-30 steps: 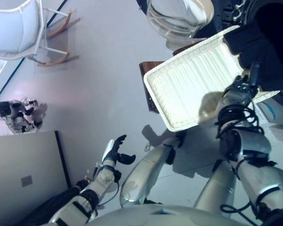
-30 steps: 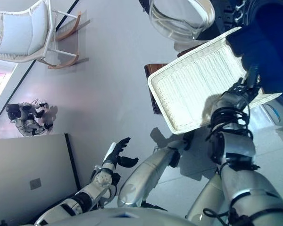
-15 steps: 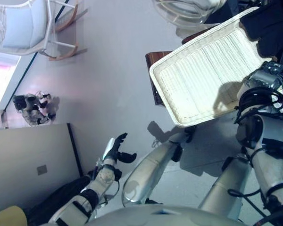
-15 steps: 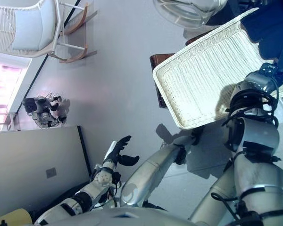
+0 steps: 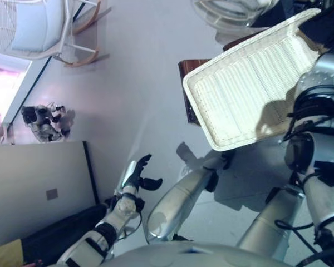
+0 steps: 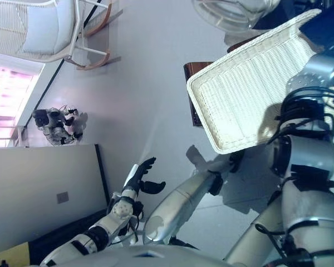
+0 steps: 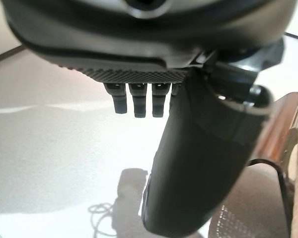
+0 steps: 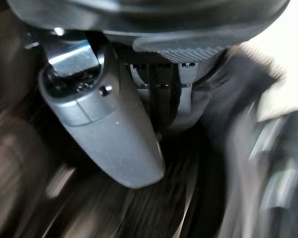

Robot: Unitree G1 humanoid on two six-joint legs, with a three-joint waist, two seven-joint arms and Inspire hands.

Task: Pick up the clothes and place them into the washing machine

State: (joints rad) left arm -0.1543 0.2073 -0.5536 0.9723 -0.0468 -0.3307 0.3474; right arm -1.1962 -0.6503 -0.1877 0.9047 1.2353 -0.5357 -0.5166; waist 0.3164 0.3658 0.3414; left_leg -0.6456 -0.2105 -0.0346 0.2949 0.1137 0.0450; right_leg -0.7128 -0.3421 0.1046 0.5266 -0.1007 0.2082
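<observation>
The right hand (image 8: 114, 129) has pushed further over the basket (image 5: 250, 94) into dark clothes (image 5: 329, 25), grip unclear, perhaps grasping; left hand (image 5: 138, 177) idles open.

The silver-grey left arm comes in from the lower left, bent at the elbow, its forearm angled up and inward. At its end the dark left hand (image 5: 138, 177) is raised in open air — fingers straight and held together, pointing forward and down, the thumb spread out to the side. It holds nothing and touches nothing. Its own wrist view shows the thumb (image 7: 196, 163) standing well apart from the short row of fingers (image 7: 139, 100).

The silver-grey right arm rises along the right side, reaching up and forward. In its wrist view the dark right hand (image 8: 154, 87) shows fingers curled in close behind the grey thumb (image 8: 109, 134) — the blur there hides whether they close on anything.
</observation>
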